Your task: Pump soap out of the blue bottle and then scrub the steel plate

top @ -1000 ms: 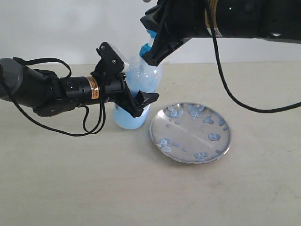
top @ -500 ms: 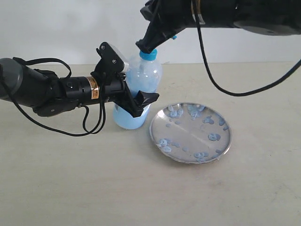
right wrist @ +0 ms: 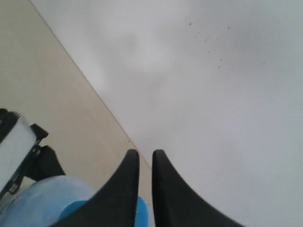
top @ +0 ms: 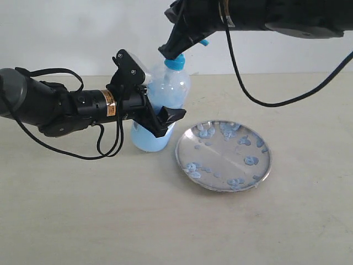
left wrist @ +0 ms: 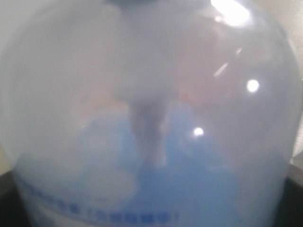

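At the middle left, the left claw [top: 160, 113] is clamped tight around the blue bottle [top: 165, 88], which stands upright just left of the plate. At the top middle, the right claw [top: 171, 52] is pinched nearly shut and holds nothing. A second ago it was about as high; now it has moved sideways, at the pump. At the lower right, the steel plate [top: 220, 160] has the same soap [top: 251, 160] blobs. The pumping looks unfinished, so a push may come next.

Beige table [top: 83, 221] with the blue bottle [top: 172, 88] upright just beside the steel plate [top: 222, 161]
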Controlling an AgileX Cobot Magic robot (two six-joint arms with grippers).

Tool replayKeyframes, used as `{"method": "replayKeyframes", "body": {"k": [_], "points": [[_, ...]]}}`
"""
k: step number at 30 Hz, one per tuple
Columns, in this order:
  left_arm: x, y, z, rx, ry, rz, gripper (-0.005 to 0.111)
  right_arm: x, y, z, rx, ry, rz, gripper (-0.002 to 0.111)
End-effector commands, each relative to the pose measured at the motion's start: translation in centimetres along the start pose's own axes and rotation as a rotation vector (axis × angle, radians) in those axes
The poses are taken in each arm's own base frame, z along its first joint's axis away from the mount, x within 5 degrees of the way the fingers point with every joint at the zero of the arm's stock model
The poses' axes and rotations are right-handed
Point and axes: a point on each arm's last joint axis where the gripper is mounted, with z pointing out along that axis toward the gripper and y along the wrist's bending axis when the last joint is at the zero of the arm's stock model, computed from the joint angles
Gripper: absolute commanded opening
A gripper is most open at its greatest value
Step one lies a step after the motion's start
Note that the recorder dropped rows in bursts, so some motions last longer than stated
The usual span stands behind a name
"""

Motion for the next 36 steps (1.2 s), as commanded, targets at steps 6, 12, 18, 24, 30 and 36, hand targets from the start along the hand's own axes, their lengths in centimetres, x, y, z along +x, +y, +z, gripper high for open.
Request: {"method": "replayKeyframes", "body": {"k": [6,12,18,24,30,36], "points": [[1.9,-0.2,0.0,0.003,0.113,0.018,0.004,0.0,-1.5,-0.8,0.096,0.09,0.047,0.0],[1.8,-0.2,0.0,0.004,0.109,0.018,0.004,0.2,-1.5,-0.8,0.106,0.112,0.072,0.0],[1.8,-0.2,0.0,0.004,0.109,0.018,0.004,1.2,-0.7,-0.7,0.074,0.129,0.093,0.0],[1.8,-0.2,0.0,0.004,0.109,0.018,0.004,1.5,0.2,-0.6,0.019,0.087,0.077,0.0],[1.8,-0.2,0.0,0.004,0.109,0.018,0.004,1.3,0.4,-0.6,0.004,0.056,0.079,0.0],[1.8,-0.2,0.0,0.004,0.109,0.018,0.004,1.2,0.4,-0.6,0.003,0.055,0.079,0.0]]}}
